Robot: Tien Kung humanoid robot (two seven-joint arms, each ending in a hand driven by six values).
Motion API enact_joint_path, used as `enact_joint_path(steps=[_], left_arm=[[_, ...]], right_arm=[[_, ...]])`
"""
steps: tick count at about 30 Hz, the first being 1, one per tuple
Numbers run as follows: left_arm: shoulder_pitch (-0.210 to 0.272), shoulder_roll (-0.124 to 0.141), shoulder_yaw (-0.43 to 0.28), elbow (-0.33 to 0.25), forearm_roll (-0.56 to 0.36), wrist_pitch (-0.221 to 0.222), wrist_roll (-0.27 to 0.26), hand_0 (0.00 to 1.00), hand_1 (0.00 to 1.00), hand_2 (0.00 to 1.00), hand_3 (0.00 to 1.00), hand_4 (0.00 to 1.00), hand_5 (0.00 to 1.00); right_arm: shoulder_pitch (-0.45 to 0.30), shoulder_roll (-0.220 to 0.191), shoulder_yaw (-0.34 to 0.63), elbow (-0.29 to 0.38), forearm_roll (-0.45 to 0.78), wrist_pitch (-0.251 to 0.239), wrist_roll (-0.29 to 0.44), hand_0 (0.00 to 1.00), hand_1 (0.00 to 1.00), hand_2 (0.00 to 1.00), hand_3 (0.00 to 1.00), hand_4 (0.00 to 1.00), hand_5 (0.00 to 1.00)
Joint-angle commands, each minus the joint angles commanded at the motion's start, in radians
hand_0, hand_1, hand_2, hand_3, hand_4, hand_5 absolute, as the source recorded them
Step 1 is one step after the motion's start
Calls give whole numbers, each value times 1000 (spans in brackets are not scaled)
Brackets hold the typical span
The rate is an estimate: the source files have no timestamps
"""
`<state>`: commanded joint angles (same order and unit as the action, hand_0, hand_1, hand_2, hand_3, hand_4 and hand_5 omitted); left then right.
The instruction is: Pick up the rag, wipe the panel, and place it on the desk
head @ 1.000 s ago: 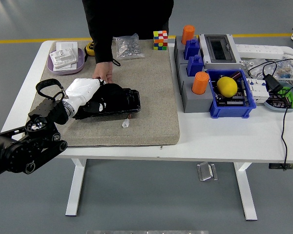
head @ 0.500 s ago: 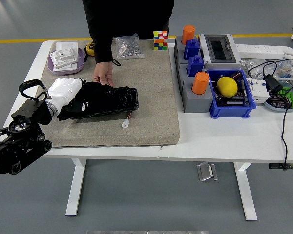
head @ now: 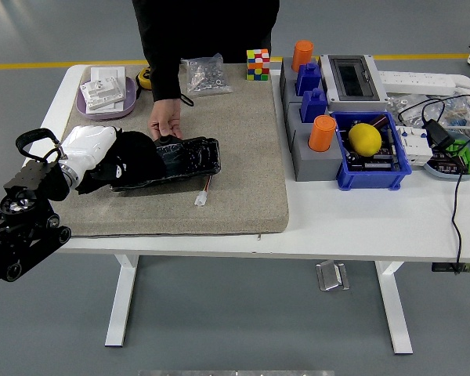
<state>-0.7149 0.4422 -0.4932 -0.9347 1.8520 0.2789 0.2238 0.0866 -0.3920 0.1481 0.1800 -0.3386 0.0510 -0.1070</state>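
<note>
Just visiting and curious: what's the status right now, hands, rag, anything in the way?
Left hand on black rag, at panel's left end. Right hand out of view. Person's hand steadies panel's far edge, close to the wiping path.

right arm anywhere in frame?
No: only the left hand shows, at the left end of the black panel, where a person's hand rests.

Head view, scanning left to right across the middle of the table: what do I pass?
left hand → black panel → white connector → orange cylinder → yellow ball in the blue bin → black cable
</note>
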Motion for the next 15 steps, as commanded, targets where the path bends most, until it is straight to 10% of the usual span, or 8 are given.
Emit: enact_joint_path(steps=[15], left_arm=[[-6,-15,15,-10,3,4,6,233,175,469,374,354,2]], right_arm=[[0,-1,-9,0,2,1,1,724,601,678,586,998,428]])
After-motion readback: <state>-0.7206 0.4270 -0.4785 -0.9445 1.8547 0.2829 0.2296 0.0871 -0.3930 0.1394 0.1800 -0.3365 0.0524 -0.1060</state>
